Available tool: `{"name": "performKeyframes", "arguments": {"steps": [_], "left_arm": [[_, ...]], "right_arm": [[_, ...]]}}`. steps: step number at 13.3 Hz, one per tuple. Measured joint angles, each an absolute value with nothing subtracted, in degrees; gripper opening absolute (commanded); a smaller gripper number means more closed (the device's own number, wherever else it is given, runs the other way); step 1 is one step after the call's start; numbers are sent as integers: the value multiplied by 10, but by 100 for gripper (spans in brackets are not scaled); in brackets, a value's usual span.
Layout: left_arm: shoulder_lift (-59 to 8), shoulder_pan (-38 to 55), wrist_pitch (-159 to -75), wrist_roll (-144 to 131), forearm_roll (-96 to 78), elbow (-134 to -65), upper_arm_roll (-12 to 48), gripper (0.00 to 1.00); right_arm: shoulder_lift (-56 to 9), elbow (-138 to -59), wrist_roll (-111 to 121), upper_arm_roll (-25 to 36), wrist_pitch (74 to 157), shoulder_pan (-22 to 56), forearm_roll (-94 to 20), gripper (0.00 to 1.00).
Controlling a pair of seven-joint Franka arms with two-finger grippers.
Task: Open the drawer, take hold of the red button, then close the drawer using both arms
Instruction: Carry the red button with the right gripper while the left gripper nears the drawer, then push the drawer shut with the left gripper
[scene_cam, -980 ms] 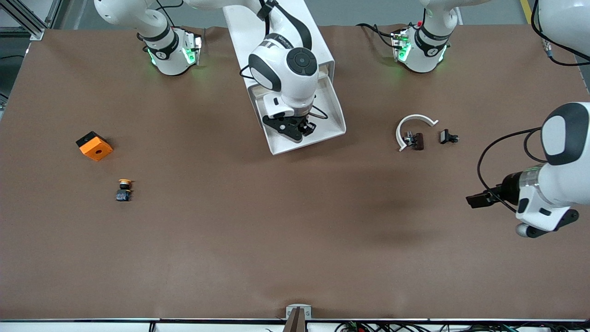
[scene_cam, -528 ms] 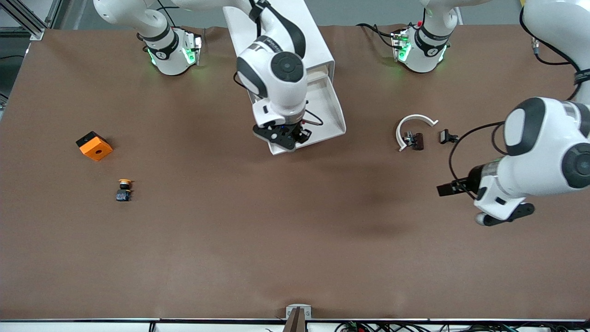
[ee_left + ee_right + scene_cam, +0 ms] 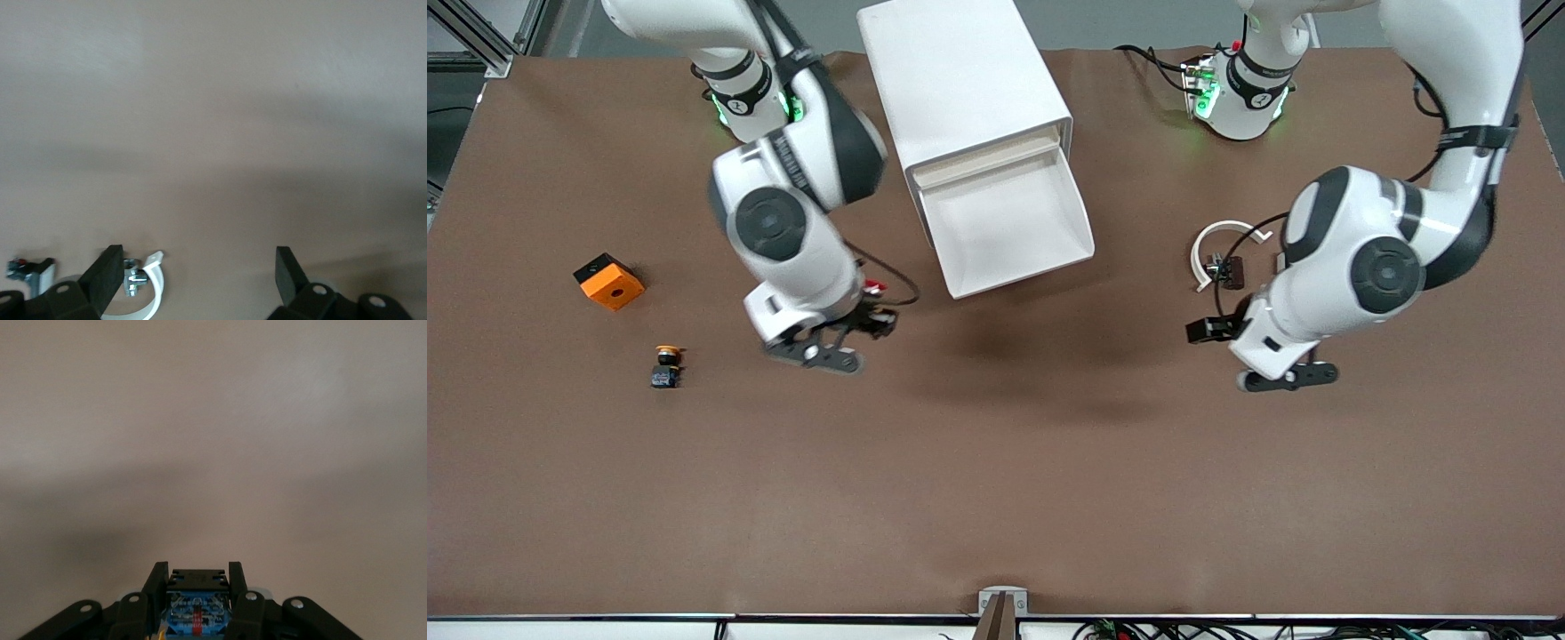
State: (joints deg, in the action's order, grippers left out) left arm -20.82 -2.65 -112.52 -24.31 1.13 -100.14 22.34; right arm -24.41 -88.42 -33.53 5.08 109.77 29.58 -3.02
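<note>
The drawer [image 3: 1009, 222] stands pulled out of the white cabinet [image 3: 960, 80], its tray bare. My right gripper [image 3: 879, 316] hangs over the brown table beside the drawer, toward the right arm's end, shut on the button [image 3: 875, 286]; its red cap shows just past the hand. In the right wrist view the button's [image 3: 197, 603] black and bluish body sits clamped between the fingers of the right gripper [image 3: 197, 577]. My left gripper [image 3: 1204, 329] is open over the table toward the left arm's end. Nothing lies between the fingers of the left gripper [image 3: 197, 267].
A white ring clamp [image 3: 1225, 251] with a small metal fitting lies by the left gripper, and the clamp [image 3: 143, 293] also shows in the left wrist view. An orange cube [image 3: 609, 281] and a yellow-capped button [image 3: 665, 364] lie toward the right arm's end.
The right gripper has come up out of the drawer with the button and swung toward the right arm's end. The left arm has swept in toward the ring clamp.
</note>
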Motion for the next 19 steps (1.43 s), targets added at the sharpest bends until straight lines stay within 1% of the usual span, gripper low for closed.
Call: {"name": "performKeyframes", "arguments": {"steps": [3, 7, 10, 13, 15, 19], "left_arm": [[-212, 13, -1172, -264, 11, -1039, 224, 100], [-239, 72, -1191, -366, 11, -1049, 226, 100], [-262, 118, -1194, -456, 11, -1050, 227, 100], [-277, 154, -1193, -529, 11, -1051, 232, 100], [-282, 164, -1190, -568, 11, -1051, 247, 100], [-290, 167, -1187, -629, 9, -1052, 294, 100]], "right_arm": [[-246, -937, -192, 52, 1164, 223, -25, 0], [-250, -1022, -41, 52, 1281, 144, -23, 0], [-260, -1075, 21, 51, 1357, 108, -22, 0], [-266, -1119, 40, 51, 1418, 92, -22, 0], [-268, -1145, 40, 51, 1443, 86, -22, 0], [-272, -1156, 40, 51, 1448, 73, -22, 0]]}}
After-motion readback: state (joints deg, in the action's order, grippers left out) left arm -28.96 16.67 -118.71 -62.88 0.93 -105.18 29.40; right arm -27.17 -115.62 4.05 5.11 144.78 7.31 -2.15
